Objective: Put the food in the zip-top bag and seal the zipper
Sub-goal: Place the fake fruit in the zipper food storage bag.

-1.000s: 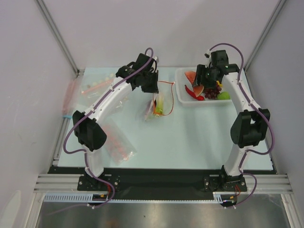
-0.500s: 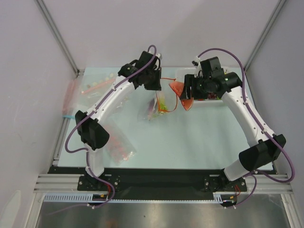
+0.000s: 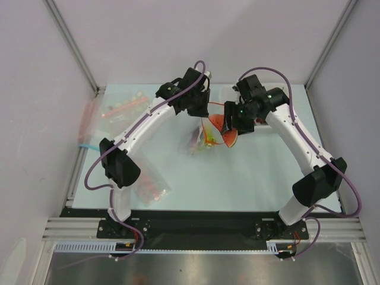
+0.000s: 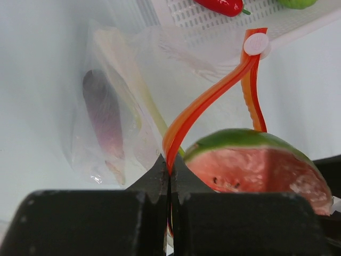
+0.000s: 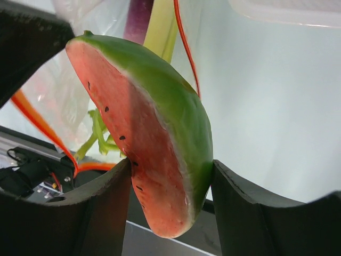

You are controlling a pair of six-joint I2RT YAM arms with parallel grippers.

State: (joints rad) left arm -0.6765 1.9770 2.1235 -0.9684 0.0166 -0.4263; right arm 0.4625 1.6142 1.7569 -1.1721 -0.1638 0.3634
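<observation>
Pressed together, my left fingers (image 4: 154, 178) pinch the zipper (image 4: 213, 93). The red-orange strip rises from between their tips and curves away to a white round tab (image 4: 257, 44) at its far end. The strip's other half bows apart from the first, so the mouth of the zip-top bag (image 4: 80, 133) stands open. Inside the clear bag lie a pale green-and-white stalk (image 4: 133, 80) and a dark purple piece (image 4: 104, 114); what the purple piece is I cannot tell. My right gripper (image 5: 170, 181) squeezes a watermelon slice (image 5: 160, 117), rind against one finger and red flesh against the other, and holds it just beside the zipper at the bag's mouth. From above, my left gripper (image 3: 200, 110) and the right one meet over the far middle of the table (image 3: 249, 172). Beyond the bag sits a white perforated basket (image 4: 213, 24) with a red chilli (image 4: 221, 5) and a green fruit (image 4: 298, 2). Dotted bags (image 3: 148, 185) lie near my left arm's base.
</observation>
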